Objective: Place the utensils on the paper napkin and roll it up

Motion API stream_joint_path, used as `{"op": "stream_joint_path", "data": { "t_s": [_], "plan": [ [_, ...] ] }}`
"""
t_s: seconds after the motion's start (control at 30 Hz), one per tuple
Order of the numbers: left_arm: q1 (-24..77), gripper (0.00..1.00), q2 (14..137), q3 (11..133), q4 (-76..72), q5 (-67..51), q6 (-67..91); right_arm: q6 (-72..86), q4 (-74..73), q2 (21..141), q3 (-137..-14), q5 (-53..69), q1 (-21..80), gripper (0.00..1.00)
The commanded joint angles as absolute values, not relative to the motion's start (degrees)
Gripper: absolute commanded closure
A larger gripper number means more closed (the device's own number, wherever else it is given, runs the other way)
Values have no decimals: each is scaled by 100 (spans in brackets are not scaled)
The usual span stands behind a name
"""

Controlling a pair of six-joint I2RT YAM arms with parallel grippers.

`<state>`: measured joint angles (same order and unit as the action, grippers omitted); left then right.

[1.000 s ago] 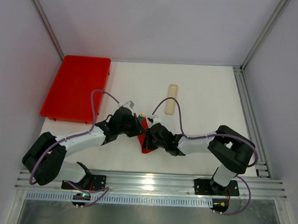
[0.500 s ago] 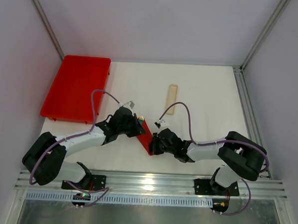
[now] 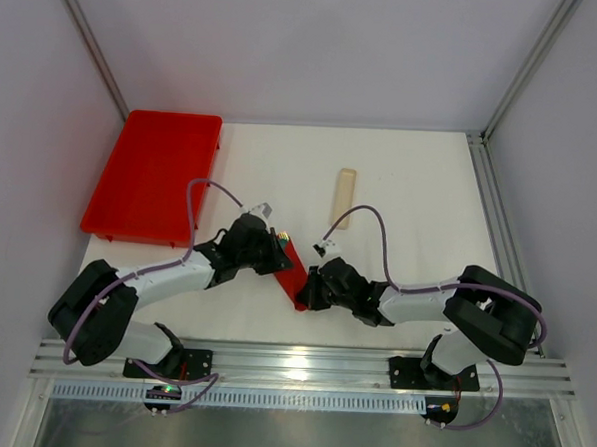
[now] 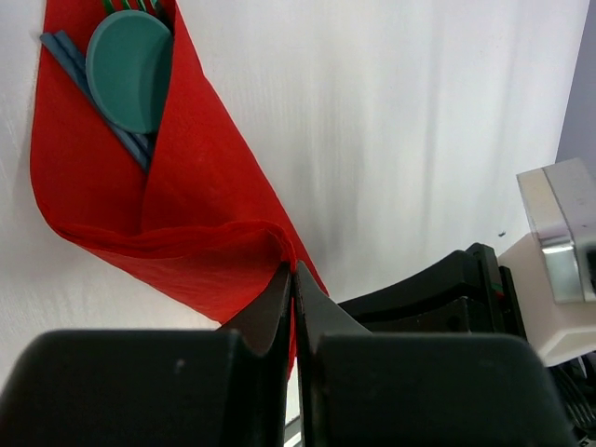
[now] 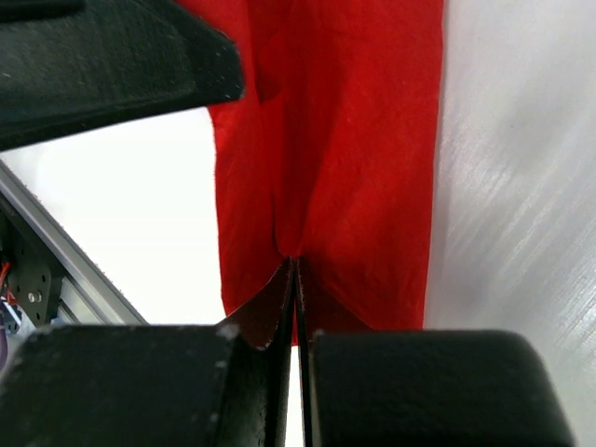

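Left gripper (image 4: 293,272), right gripper (image 5: 295,265) — each pinching paper napkin (image 4: 205,251), white table (image 3: 411,179), grey walls (image 3: 318,44)

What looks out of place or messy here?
The paper napkin is a loose, lopsided wrap rather than a neat roll, and the utensils stick out of its open end. The left gripper and right gripper each pinch a fold of it. Nothing looks spilled or torn.

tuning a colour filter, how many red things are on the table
2. The tray sits at the far left corner; the napkin is near the middle, pinched by the left end effector and right end effector. The arms could hide more.
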<state>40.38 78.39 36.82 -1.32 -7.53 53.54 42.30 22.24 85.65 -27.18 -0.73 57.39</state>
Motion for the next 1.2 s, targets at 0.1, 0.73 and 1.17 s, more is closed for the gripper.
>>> {"op": "stream_joint_path", "data": {
  "t_s": [0.1,0.73,1.17],
  "plan": [
    [4139,100,7954,4016,-439,-888,5256,4631,1882,8780,-2865,-377,5801,96],
    [4368,100,9395,4913,-852,-1459,5212,5115,1301,8701,-2953,-1336,6416,96],
    [4386,100,9440,4869,-694,-1450,5089,4860,335,7858,-3260,-1678,6442,95]
  ]
}}
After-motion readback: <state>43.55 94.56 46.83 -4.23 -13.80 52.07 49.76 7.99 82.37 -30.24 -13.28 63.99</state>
